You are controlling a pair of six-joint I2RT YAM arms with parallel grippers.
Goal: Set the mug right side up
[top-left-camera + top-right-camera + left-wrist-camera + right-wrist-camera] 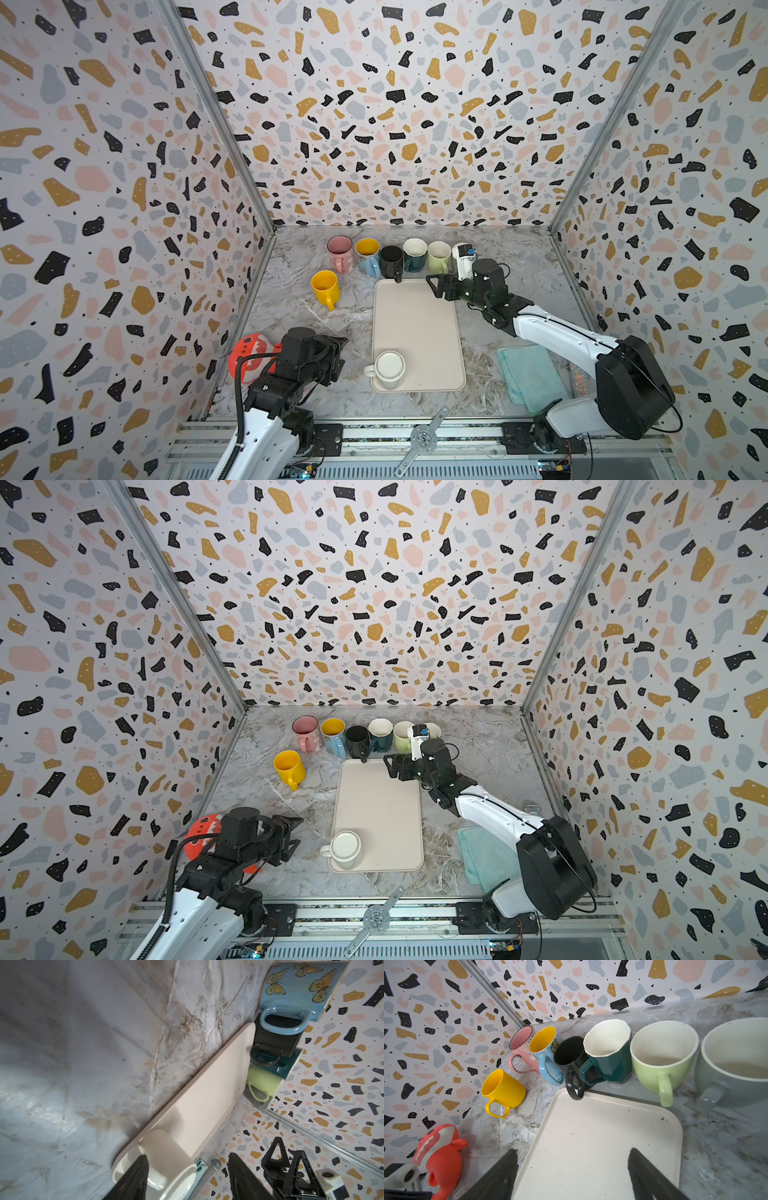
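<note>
Nearest the front rail, the cream mug [389, 368] stands upside down on the beige tray [415, 324], in its near left corner. Base up, rim down, long axis vertical, and the handle pokes left over the tray's edge. The left gripper [340, 353] hovers just left of that handle, jaws spread and holding nothing. In the left wrist view the mug sits ahead of the open fingers [135, 1178]. A red plush toy [249, 357] lies behind that arm, and a teal cloth [530, 376] lies right of the tray.

The rest of the tray is bare, so there's room all the way up. At its far right corner the right gripper [433, 286] hangs, jaws wide, nothing between them. A yellow mug [325, 286] stands alone to the left. By the back wall is a row of upright, empty mugs: pink [340, 249], blue [368, 253], black [391, 259], dark teal [414, 253], light green [439, 255] and grey [737, 1064]. The black mug's handle overhangs the tray's far edge.
</note>
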